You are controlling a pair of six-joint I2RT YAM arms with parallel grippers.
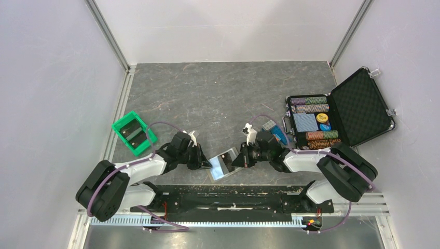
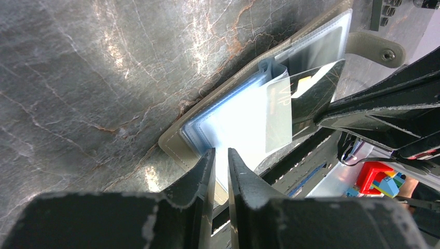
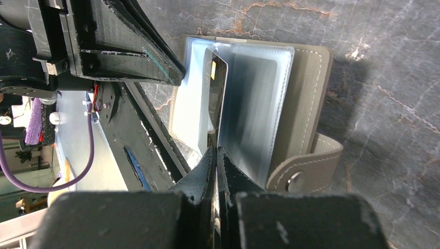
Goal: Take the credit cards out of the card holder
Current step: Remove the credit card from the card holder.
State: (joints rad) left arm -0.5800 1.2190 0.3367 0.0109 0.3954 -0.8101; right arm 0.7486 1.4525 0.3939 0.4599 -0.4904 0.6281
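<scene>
Right wrist view shows the right gripper (image 3: 215, 151) clamped on a dark credit card (image 3: 218, 83) standing out of the open card holder (image 3: 307, 93), which lies by the near edge of the table (image 1: 218, 88), the left gripper (image 2: 220, 155) slightly open at its sleeve.

Taupe card holder (image 3: 308, 93) open flat, dark credit card (image 3: 219, 98) partly out

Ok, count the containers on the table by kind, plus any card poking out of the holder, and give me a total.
Card holder: 1
Green bin: 1
Poker-chip case: 1
Credit card poking out: 1
Total: 4
</scene>
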